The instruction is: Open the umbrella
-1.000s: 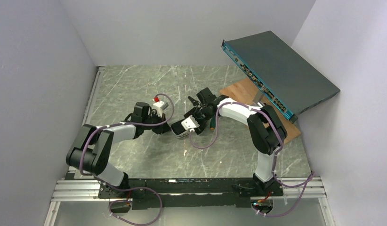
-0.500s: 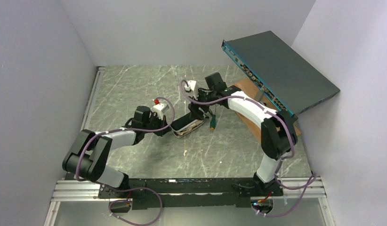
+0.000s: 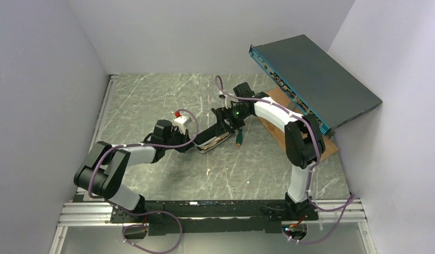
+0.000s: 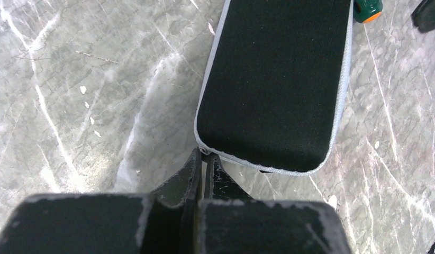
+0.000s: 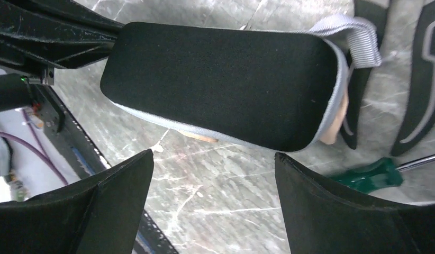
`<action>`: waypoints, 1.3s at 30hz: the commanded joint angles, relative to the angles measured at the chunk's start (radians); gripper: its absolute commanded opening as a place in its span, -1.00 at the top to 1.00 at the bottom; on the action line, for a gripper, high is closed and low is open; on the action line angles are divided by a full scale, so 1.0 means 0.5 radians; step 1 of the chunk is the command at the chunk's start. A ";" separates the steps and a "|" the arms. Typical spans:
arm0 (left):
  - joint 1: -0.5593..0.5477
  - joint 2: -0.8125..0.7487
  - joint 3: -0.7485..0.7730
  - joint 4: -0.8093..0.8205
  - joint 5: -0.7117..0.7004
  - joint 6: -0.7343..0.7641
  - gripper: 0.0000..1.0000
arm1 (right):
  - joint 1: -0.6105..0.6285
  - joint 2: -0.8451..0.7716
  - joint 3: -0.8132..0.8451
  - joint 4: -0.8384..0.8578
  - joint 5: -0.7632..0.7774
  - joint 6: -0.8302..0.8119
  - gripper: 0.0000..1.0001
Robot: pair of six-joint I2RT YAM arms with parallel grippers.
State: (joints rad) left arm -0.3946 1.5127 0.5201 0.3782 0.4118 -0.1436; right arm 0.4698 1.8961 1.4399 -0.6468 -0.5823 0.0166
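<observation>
A black fabric case (image 3: 211,139) with grey piping lies on the marble table between the two arms. The umbrella is almost wholly hidden in it; only cream bits peek from the case's open long side and its far end, under a grey strap loop (image 5: 358,39). My left gripper (image 4: 205,156) is shut, its tips pinching the grey edge at the near corner of the case (image 4: 273,79). In the top view this gripper (image 3: 190,144) sits at the case's left end. My right gripper (image 5: 214,154) hovers open above the case (image 5: 220,84), touching nothing, with bare table between its fingers.
A green-handled screwdriver (image 3: 239,138) lies just right of the case. A wooden board (image 3: 273,103) and a tilted dark rack unit (image 3: 316,84) fill the back right. Grey walls close in the table on three sides.
My right gripper has opened wide and risen a little over the case's right end, turning its wrist. The left gripper stays shut on the case's corner.
</observation>
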 commanded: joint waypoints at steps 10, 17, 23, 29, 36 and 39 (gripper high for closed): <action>-0.191 -0.103 -0.019 0.167 0.034 0.120 1.00 | 0.011 0.381 0.296 0.116 -0.324 0.536 -0.71; -0.315 -0.076 -0.048 0.204 0.055 0.352 1.00 | 0.009 0.461 0.259 0.109 -0.393 0.454 -0.13; -0.315 -0.085 -0.038 0.138 0.008 0.411 0.97 | 0.005 0.520 0.221 -0.021 -0.277 0.087 1.00; -0.281 -0.102 -0.040 0.094 0.067 0.542 0.99 | 0.004 0.618 0.215 -0.202 -0.137 -0.316 1.00; -0.277 -0.056 0.065 0.035 -0.025 0.636 1.00 | 0.011 0.648 0.239 -0.301 -0.086 -0.545 1.00; -0.255 -0.010 0.116 0.044 -0.075 0.663 1.00 | 0.025 0.645 0.243 -0.328 -0.077 -0.626 1.00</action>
State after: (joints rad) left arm -0.5472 1.4899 0.5106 0.3508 0.4404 0.1333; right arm 0.4557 2.1368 1.6043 -0.6689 -0.7986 -0.0971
